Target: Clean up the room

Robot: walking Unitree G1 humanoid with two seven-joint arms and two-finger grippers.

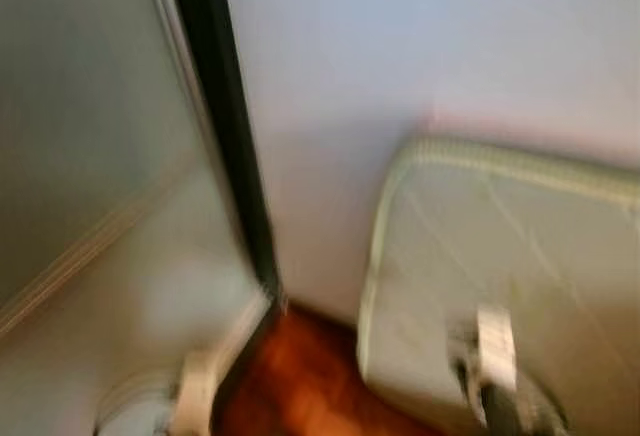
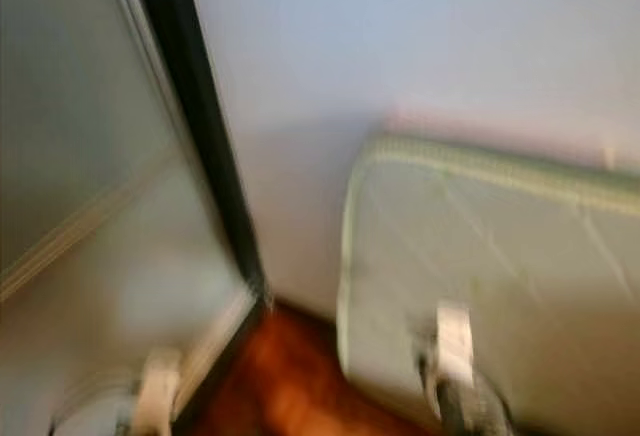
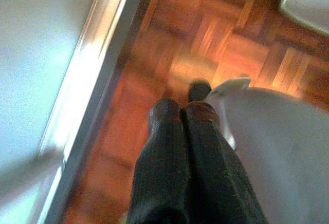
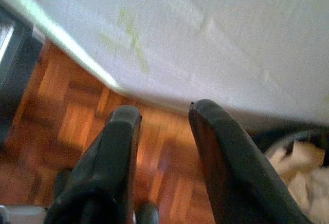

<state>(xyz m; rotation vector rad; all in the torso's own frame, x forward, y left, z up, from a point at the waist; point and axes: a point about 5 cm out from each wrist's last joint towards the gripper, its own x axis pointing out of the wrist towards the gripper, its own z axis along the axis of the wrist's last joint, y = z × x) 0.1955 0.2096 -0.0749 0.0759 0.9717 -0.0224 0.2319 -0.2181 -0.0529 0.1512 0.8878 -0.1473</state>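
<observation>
The head views are blurred. A pale mattress with green piping along its edge fills the right side, close to a white wall. My right gripper hangs open above the parquet floor, just beside the mattress edge, with nothing between its fingers. My left gripper is shut, its fingers pressed together over the parquet. A white rounded thing lies right beside those fingers; I cannot tell what it is or whether it is held.
A black upright frame runs down beside a pale glossy panel on the left. A narrow strip of wooden floor lies between frame and mattress. A light metal rail borders the floor.
</observation>
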